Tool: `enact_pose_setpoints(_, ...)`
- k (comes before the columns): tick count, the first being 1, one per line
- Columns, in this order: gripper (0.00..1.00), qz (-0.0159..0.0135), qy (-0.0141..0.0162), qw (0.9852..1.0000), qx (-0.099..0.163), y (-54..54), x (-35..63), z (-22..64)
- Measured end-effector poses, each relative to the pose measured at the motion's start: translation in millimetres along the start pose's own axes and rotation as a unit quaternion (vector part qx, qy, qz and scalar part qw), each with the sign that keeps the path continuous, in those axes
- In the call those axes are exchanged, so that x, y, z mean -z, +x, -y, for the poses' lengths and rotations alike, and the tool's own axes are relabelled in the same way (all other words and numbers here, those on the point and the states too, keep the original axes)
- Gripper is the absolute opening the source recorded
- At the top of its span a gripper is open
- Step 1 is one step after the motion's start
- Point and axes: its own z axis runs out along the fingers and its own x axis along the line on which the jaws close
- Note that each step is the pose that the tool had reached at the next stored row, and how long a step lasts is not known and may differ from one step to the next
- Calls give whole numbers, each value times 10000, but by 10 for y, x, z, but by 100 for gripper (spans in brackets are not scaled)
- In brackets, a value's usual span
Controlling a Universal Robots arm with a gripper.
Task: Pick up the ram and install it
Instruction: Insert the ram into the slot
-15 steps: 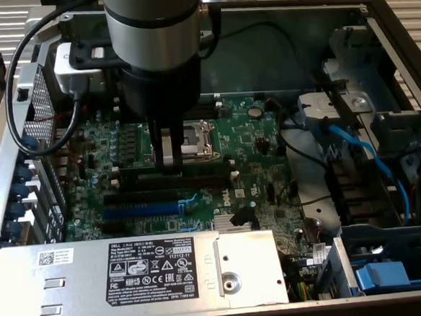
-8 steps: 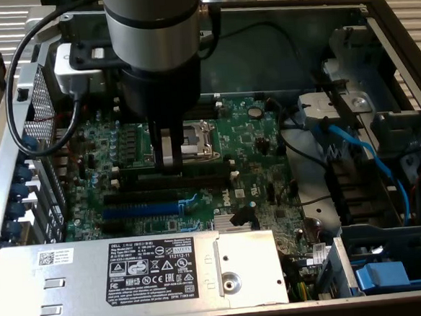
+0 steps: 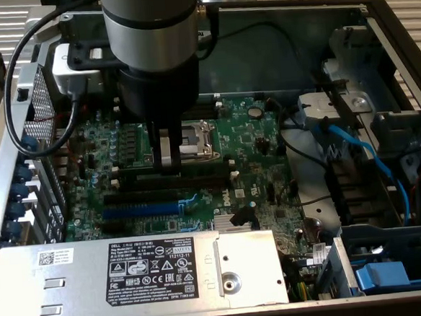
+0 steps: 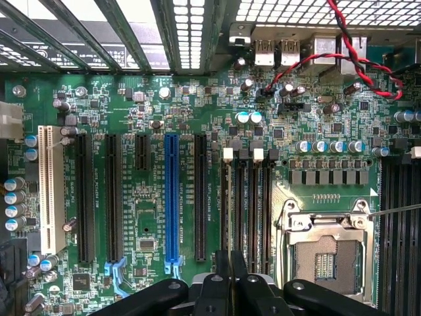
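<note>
One ram (image 4: 230, 257) pinched edge-on in hand (image 3: 169, 162) (poised over memory slots (image 4: 254, 210)).

Arm hangs straight down, wrist vert., pincer (image 3: 169, 161) aimed low. Fingers (image 4: 222, 280) pinched nearly together, just a slit btwn 'em.

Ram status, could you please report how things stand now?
Gripper shut, low over the memory slots. Ram: cannot tell if held. No obstruction seen on slots.
</note>
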Motion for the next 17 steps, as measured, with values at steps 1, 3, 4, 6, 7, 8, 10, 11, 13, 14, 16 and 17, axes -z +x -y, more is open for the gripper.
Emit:
enact_pose_setpoints(1,12,0,0,10000,1,0,0,0)
enact_pose_setpoints(3,12,0,0,10000,2,0,0,0)
enact_pose_setpoints(4,12,0,0,10000,3,0,1,0)
enact_pose_setpoints(6,12,-1,-1,10000,7,-3,1,1)
enact_pose_setpoints(7,12,0,-1,10000,9,-4,0,1)
enact_pose_setpoints(8,12,0,-1,10000,14,-4,0,1)
enact_pose_setpoints(10,12,-1,-2,10000,19,-4,0,1)
enact_pose_setpoints(11,12,0,-2,10000,20,-4,-2,1)
enact_pose_setpoints(13,12,1,-2,10000,21,-4,-6,2)
enact_pose_setpoints(14,12,0,-2,10000,22,-4,-8,2)
enact_pose_setpoints(16,12,0,-2,10000,23,-4,-9,2)
enact_pose_setpoints(17,12,0,-2,10000,23,-3,-11,2)
